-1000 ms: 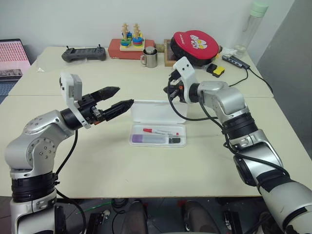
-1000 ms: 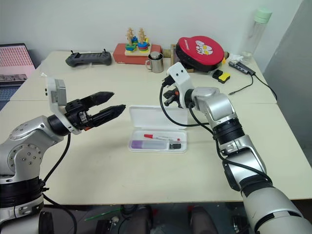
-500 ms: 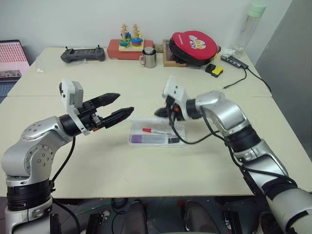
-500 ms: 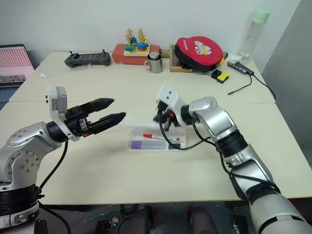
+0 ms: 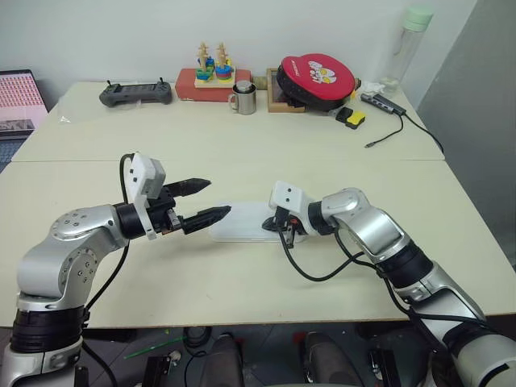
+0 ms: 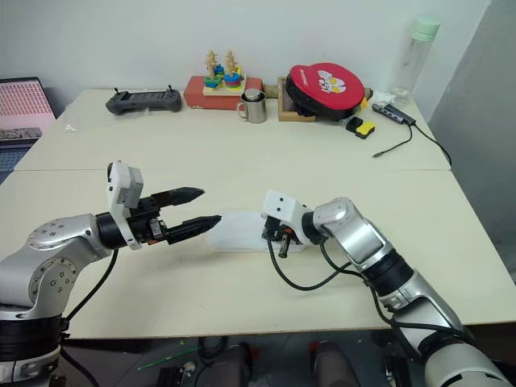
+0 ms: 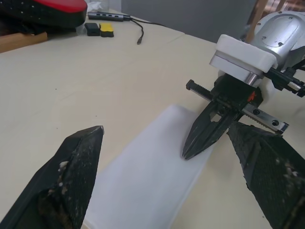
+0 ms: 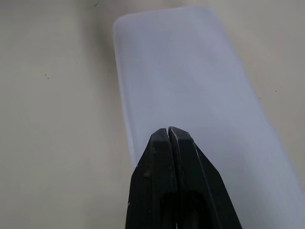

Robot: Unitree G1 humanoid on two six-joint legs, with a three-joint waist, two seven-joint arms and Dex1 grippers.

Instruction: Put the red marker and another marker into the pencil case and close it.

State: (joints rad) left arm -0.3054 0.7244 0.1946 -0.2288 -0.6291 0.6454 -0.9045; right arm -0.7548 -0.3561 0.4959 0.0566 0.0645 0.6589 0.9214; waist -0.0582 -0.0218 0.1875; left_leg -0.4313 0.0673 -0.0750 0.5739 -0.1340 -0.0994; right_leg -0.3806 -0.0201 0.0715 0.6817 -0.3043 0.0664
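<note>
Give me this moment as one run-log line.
pencil case: lid down | right gripper: shut, tips pressing on lid | left gripper: open, beside case, holding nothing | markers: unseen

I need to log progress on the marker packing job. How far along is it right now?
Nearly finished. The pencil case lies flat on the table with its lid down, and no markers lie loose beside it, so they are presumably inside. The right gripper, shut, presses its tips on the lid. The left gripper hovers open at the case's other end. What is left: confirm the lid has latched, then withdraw.
</note>
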